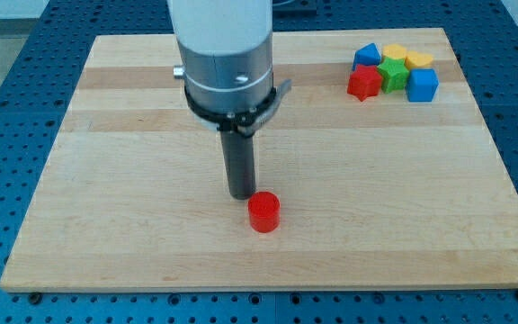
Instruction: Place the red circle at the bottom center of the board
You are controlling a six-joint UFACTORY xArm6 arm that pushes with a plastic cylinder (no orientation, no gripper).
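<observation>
The small red cylindrical block, the red circle (263, 212), sits low in the frame, near the bottom centre of the pale wooden board (106, 216). My tip (241, 196) stands just beside it, up and to its left, possibly touching. There are no jaws, only a rod. A cluster of coloured blocks (392, 72) lies upper right, partly overlapping.

No readable text, labels or numbers anywhere.
</observation>
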